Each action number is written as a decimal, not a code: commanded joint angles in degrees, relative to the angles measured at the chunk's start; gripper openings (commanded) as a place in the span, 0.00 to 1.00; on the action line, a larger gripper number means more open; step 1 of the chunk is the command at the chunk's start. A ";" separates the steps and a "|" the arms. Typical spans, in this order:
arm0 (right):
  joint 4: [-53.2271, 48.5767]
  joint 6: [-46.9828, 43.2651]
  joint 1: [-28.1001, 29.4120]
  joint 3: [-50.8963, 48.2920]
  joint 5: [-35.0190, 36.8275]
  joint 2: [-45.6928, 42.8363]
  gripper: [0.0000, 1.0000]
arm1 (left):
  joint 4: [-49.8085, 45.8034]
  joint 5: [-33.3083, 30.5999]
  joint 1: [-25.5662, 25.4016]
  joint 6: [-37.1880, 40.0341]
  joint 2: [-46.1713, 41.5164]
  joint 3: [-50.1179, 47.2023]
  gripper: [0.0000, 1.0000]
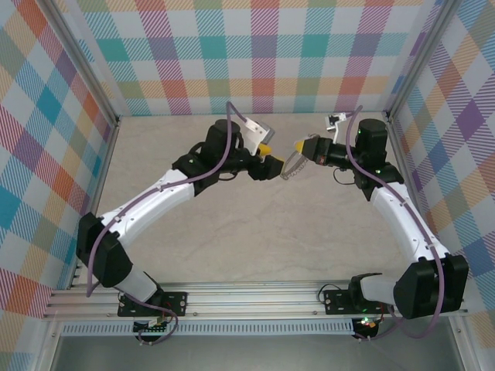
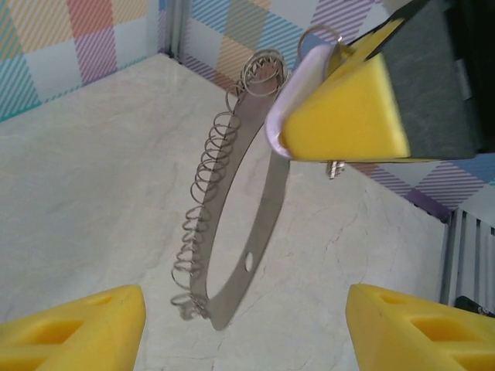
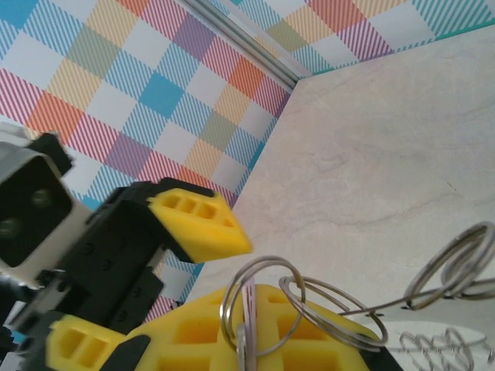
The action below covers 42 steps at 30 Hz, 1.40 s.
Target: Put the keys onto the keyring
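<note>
Left gripper [image 2: 247, 332], yellow jaws spread wide, faces the silvery coil-edged metal keyring [image 2: 259, 224].
It dangles over the far middle of the beige marbled table [image 1: 232, 232] from the right gripper [image 1: 298, 148], pinched on the pale lilac key [image 2: 276, 108]; pastel checked walls [image 1: 263, 54] surround.

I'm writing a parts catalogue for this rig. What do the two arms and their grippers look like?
Both the left arm and right arm have white tube-like links joined by bulky black joints, with a purple cable looping along each. The left gripper and right gripper have black bodies and wedge-shaped yellow fingers with rectangular cut-outs.
</note>
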 commanded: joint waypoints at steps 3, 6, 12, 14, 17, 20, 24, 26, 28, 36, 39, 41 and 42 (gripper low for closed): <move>3.45 0.08 -0.35 1.93 -2.51 -0.62 0.00 | 3.17 2.64 -0.28 1.59 4.24 3.32 0.70; 3.55 0.07 -0.36 1.82 -2.69 -0.68 0.00 | 5.07 3.28 -0.68 1.35 5.24 3.24 0.71; 4.20 0.23 -0.34 1.38 -2.88 -0.62 0.00 | 5.96 4.47 -1.17 1.07 7.00 4.71 0.72; 4.51 0.42 -0.36 1.29 -3.22 -0.53 0.00 | 6.08 4.65 -1.23 0.83 7.69 5.31 0.72; 4.99 0.69 -0.36 1.29 -3.63 -0.43 0.00 | 6.02 4.65 -1.45 0.66 9.07 6.50 0.72; 5.43 1.04 -0.40 1.29 -4.01 -0.50 0.00 | 5.89 4.46 -1.63 0.64 10.61 7.68 0.70; 5.61 1.17 -0.36 1.07 -4.36 -0.75 0.00 | 5.89 4.50 -1.89 0.72 12.32 8.94 0.62; 5.61 1.28 -0.36 0.87 -4.41 -0.97 0.00 | 6.10 4.29 -2.05 0.74 12.71 9.07 0.56; 5.74 1.26 -0.36 0.51 -4.52 -1.22 0.00 | 6.49 3.52 -2.14 0.73 12.92 8.87 0.43; 6.50 1.89 -0.37 -0.77 -5.10 -2.58 0.00 | 8.30 -1.72 -2.55 1.66 11.60 7.85 0.00; 7.05 2.19 -0.37 -1.73 -5.46 -3.47 0.00 | 10.58 -5.94 -2.57 2.36 9.62 5.81 0.00; 7.18 2.35 -0.35 -2.50 -5.72 -4.23 0.00 | 12.33 -9.22 -2.55 3.10 7.86 4.17 0.00; 7.27 2.30 -0.36 -2.86 -5.81 -4.60 0.00 | 13.12 -10.58 -2.60 3.50 7.21 3.57 0.00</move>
